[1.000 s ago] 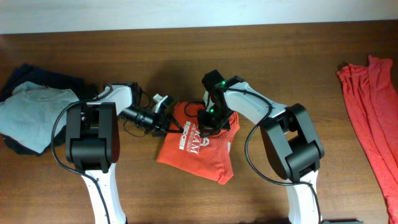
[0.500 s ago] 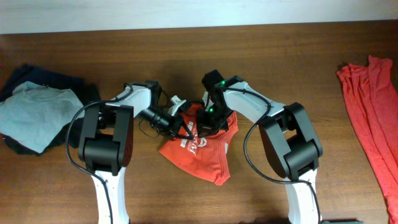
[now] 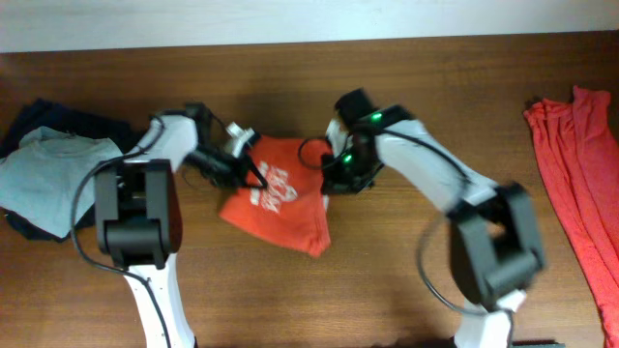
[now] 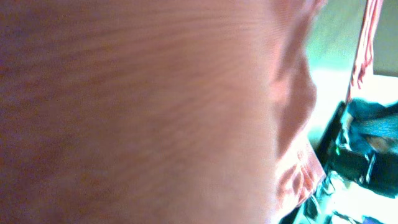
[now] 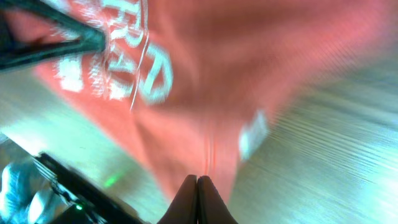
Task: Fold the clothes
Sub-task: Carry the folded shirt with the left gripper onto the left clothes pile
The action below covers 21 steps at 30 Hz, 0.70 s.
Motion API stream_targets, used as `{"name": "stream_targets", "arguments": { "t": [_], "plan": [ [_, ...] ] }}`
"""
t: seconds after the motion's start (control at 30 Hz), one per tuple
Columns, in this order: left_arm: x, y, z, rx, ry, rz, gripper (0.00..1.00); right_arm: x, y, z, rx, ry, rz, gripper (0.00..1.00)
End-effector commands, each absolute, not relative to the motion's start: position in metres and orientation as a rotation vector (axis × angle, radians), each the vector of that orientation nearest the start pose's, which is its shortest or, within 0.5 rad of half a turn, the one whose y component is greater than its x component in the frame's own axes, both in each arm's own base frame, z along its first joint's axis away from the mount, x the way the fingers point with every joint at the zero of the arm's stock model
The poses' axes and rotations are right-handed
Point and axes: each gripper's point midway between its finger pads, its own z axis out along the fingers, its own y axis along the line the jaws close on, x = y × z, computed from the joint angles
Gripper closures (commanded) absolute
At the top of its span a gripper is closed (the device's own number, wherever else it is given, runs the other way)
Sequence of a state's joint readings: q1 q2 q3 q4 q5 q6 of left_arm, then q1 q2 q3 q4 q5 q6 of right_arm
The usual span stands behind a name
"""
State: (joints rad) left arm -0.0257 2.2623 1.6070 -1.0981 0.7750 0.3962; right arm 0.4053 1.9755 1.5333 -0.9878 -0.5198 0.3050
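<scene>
The orange-red T-shirt (image 3: pixel 280 208) with white lettering lies bunched on the wooden table at centre. My left gripper (image 3: pixel 250 176) is at its left edge and seems shut on the cloth. In the left wrist view, blurred orange fabric (image 4: pixel 124 112) fills the frame and hides the jaws. My right gripper (image 3: pixel 332 177) is at the shirt's right edge. In the right wrist view its fingers (image 5: pixel 198 179) are pressed together at a fold of the shirt (image 5: pixel 249 56), next to the small white tag (image 5: pixel 254 134).
A pale grey-blue folded tee (image 3: pixel 48 169) lies on dark navy garments (image 3: pixel 73 121) at the far left. A red cloth (image 3: pixel 580 164) lies along the right edge. Bare wood shows at the front and back.
Both grippers and the T-shirt have moved a little back. The right arm has swung outward, and the shirt is less bunched.
</scene>
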Motion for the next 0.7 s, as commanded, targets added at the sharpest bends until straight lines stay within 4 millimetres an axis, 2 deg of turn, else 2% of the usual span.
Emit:
{"name": "stream_targets", "arguments": {
  "t": [0.0,0.07,0.17,0.27,0.5,0.57,0.67],
  "plan": [
    [0.43,-0.113,0.078,0.534,2.708,-1.075,1.0,0.347,0.222,0.136,-0.247,2.912,0.771,0.96],
    [0.449,-0.101,0.099,0.515,2.656,-1.031,1.0,0.344,0.22,0.145,-0.248,2.897,0.771,0.96],
    [0.466,-0.082,0.12,0.465,2.616,-0.986,1.0,0.34,0.218,0.145,-0.244,2.915,0.767,0.96],
    [0.48,-0.04,0.135,0.366,2.618,-0.872,1.0,0.336,0.215,0.142,-0.235,2.94,0.744,0.96],
    [0.481,0.054,0.136,0.121,2.604,-0.776,1.0,0.333,0.213,0.141,-0.231,2.954,0.736,0.96],
    [0.476,0.096,0.137,0.012,2.585,-0.74,1.0,0.333,0.213,0.141,-0.231,2.955,0.736,0.96],
    [0.466,0.133,0.139,-0.095,2.557,-0.73,1.0,0.333,0.213,0.141,-0.231,2.955,0.736,0.96]
  ]
}}
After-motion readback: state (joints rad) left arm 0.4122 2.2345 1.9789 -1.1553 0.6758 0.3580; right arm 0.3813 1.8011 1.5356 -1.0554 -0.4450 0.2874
